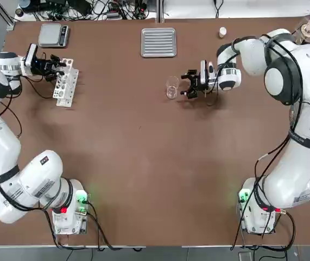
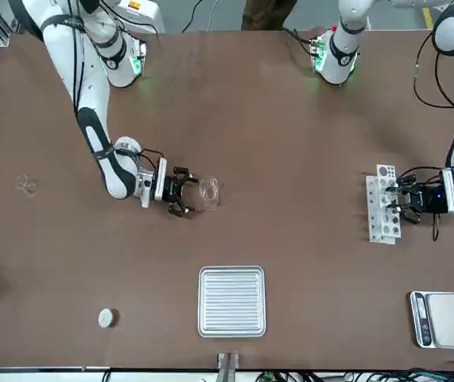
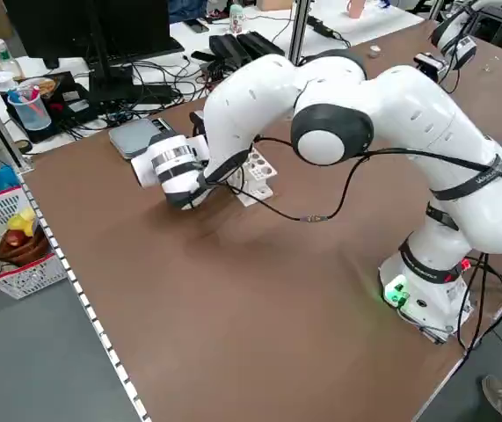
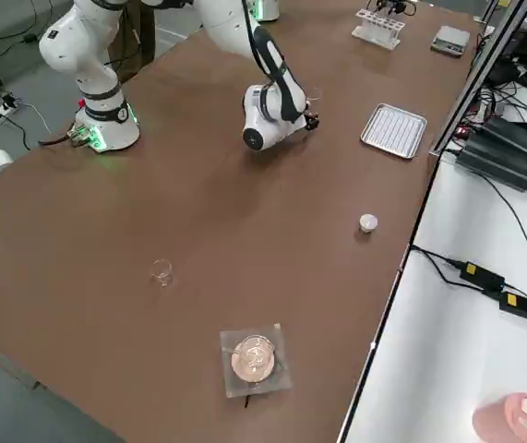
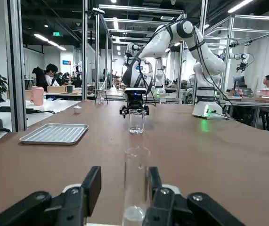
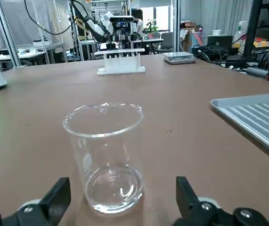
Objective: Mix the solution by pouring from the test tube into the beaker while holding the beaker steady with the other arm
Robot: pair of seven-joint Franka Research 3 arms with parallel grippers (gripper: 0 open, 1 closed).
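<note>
A broad stretch of bare brown table (image 1: 144, 174) lies open in front of both arm bases. Farther out, right of centre, the right gripper (image 1: 189, 84) hovers level just beside the beaker (image 1: 171, 88), jaws wide apart and not touching the glass; the beaker stands upright, mouth up. At the far left, near the table's edge, the left gripper (image 1: 55, 68) reaches into the rack (image 1: 66, 82), fingers (image 5: 158, 190) flanking the upright test tube (image 5: 136, 186); whether they pinch it cannot be told. Beyond sit a tray (image 1: 158, 42) and a scale (image 1: 54, 35).
</note>
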